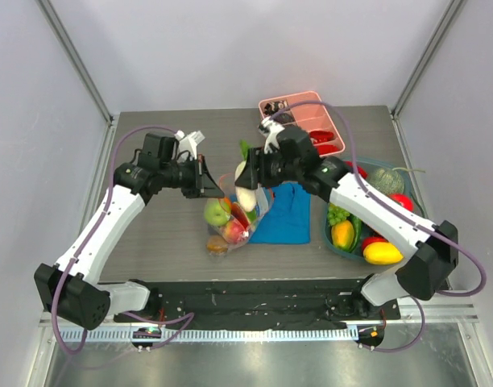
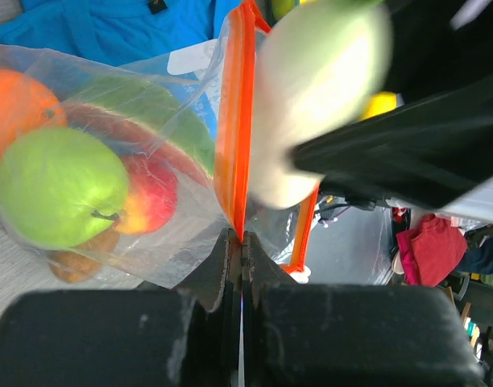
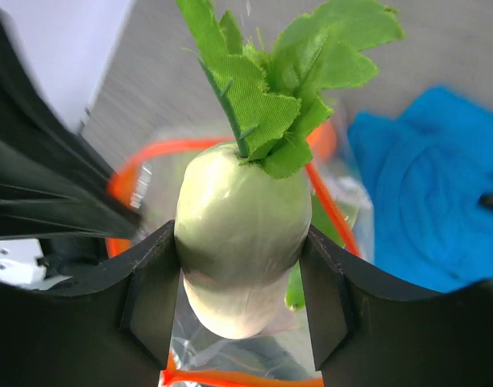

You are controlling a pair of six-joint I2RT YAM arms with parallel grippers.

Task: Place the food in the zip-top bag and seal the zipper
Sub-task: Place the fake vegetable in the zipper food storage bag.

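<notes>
The clear zip-top bag point(image 1: 229, 224) stands mid-table with its mouth held open. Inside lie a green apple point(image 2: 57, 185), an orange point(image 2: 17, 105) and a red apple point(image 2: 154, 193). My left gripper point(image 2: 242, 239) is shut on the orange-red zipper point(image 2: 234, 145) at the mouth's left edge. My right gripper point(image 3: 240, 266) is shut on a white radish point(image 3: 238, 234) with green cloth leaves point(image 3: 271, 97). The radish point(image 1: 245, 193) hangs tip-down just over the open mouth, between the two zipper strips.
A folded blue cloth point(image 1: 287, 214) lies just right of the bag. A teal basket point(image 1: 330, 232) at the right holds more food, among it a yellow fruit point(image 1: 382, 253) and a red one point(image 1: 401, 200). A pink divided tray point(image 1: 311, 129) sits at the back.
</notes>
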